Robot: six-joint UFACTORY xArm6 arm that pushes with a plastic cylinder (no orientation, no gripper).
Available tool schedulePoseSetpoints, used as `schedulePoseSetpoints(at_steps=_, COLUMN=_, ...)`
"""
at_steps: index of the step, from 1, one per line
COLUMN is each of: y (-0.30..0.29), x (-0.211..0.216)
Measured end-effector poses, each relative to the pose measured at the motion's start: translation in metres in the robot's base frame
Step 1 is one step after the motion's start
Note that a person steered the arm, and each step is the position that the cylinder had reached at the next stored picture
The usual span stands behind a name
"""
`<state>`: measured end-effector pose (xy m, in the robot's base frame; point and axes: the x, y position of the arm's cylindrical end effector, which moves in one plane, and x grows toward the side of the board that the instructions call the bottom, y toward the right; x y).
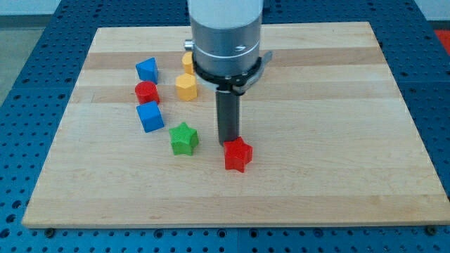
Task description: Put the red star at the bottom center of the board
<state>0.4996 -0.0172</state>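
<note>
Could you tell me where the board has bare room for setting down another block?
Bare: the right half beyond the red star, and the bottom strip below it and the green star. Crowded: upper left, around the blue cube. My tip touches the red star's far side.

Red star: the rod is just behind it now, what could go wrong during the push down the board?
My tip touches the red star slightly toward its left, so the star may slip off toward the view's right. The green star sits close on the left and might get knocked if I correct sideways.

Grey cyl. arm body w/ black collar, dark rod below.
</note>
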Motion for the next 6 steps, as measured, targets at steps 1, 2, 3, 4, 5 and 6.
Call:
schedulePoseSetpoints(at_steps=1, y=-0.005, x=0.016)
schedulePoseSetpoints(at_steps=2, y=0.002, x=0.021)
schedulePoseSetpoints(at_steps=3, y=0.007, x=0.021)
schedulePoseSetpoints(at_steps=4, y=0.008, x=0.021)
schedulePoseSetpoints(at_steps=5, y=0.025, x=0.029)
schedulePoseSetpoints(at_steps=6, y=0.049, x=0.031)
